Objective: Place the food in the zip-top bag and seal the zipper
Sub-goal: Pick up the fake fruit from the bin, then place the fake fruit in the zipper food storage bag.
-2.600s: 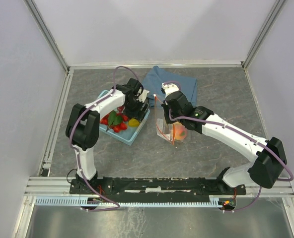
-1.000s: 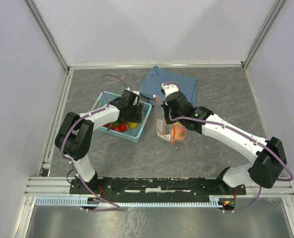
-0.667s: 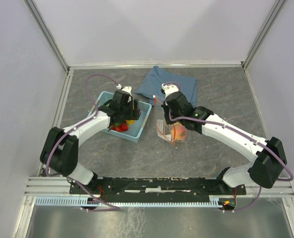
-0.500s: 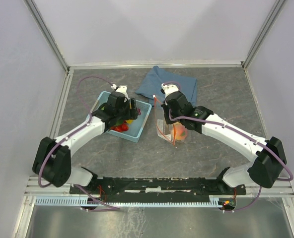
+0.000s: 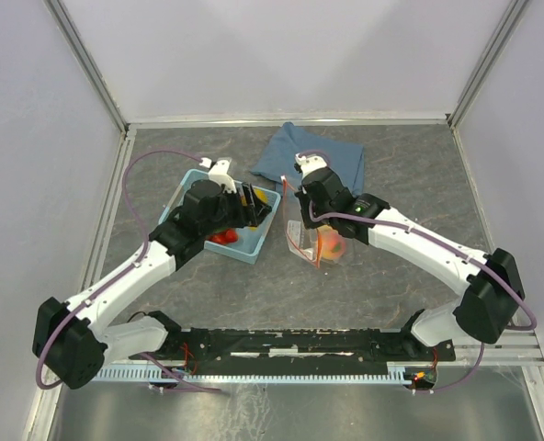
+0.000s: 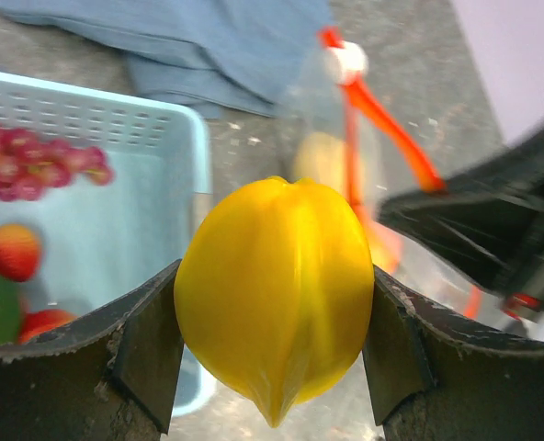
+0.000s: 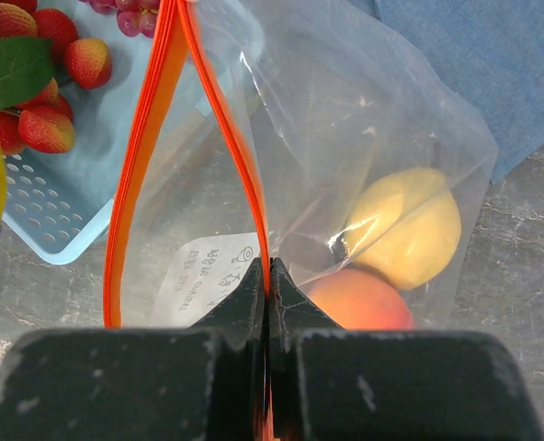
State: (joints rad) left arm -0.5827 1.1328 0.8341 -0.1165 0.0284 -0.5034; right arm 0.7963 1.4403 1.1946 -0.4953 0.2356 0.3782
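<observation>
My left gripper (image 6: 274, 340) is shut on the yellow lemon and holds it above the basket's right edge, close to the bag's mouth; it shows in the top view (image 5: 258, 197). My right gripper (image 7: 268, 276) is shut on the red-orange zipper strip (image 7: 235, 147) and holds the clear zip-top bag (image 5: 313, 241) upright with its mouth open. Two peaches (image 7: 405, 225) (image 7: 364, 303) lie inside the bag. The slider (image 6: 345, 62) sits at the strip's far end. Strawberries (image 7: 42, 129), a green leaf (image 7: 15, 69) and grapes (image 6: 33, 161) lie in the basket.
The light blue basket (image 5: 244, 248) stands left of the bag, almost touching it. A folded blue cloth (image 5: 323, 152) lies behind both. Pale walls and metal rails enclose the table on the left, right and far sides.
My left gripper has risen out of the basket with the lemon, its arm swinging outward. The right gripper and the bag have barely moved.
</observation>
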